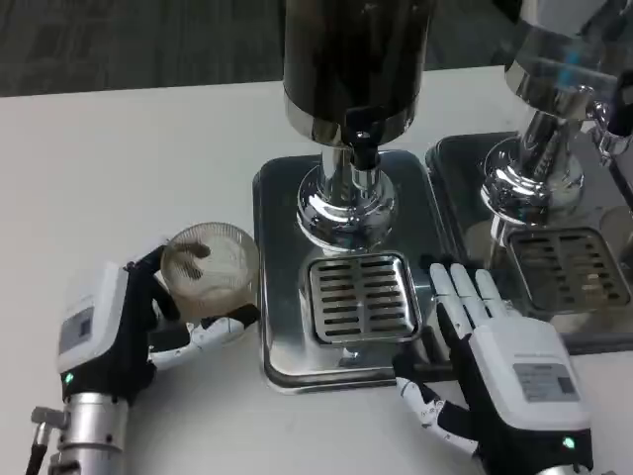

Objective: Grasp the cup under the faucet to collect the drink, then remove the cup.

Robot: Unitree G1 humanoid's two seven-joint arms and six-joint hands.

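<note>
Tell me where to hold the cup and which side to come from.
Grip the cup around its round side wall, below the open rim, coming from its left. The left hand already wraps it that way, leaving the cup's right side free toward the drip grate under the faucet. The right hand rests open by the tray.

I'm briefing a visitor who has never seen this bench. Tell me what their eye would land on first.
First the dark drink dispenser with its shiny chrome base, standing on a steel drip tray with a slotted grate, top centre. Next the clear ribbed plastic cup, gripped by the left hand beside the tray's left edge, not under the faucet. The right hand lies flat, fingers on the tray's right edge.
</note>
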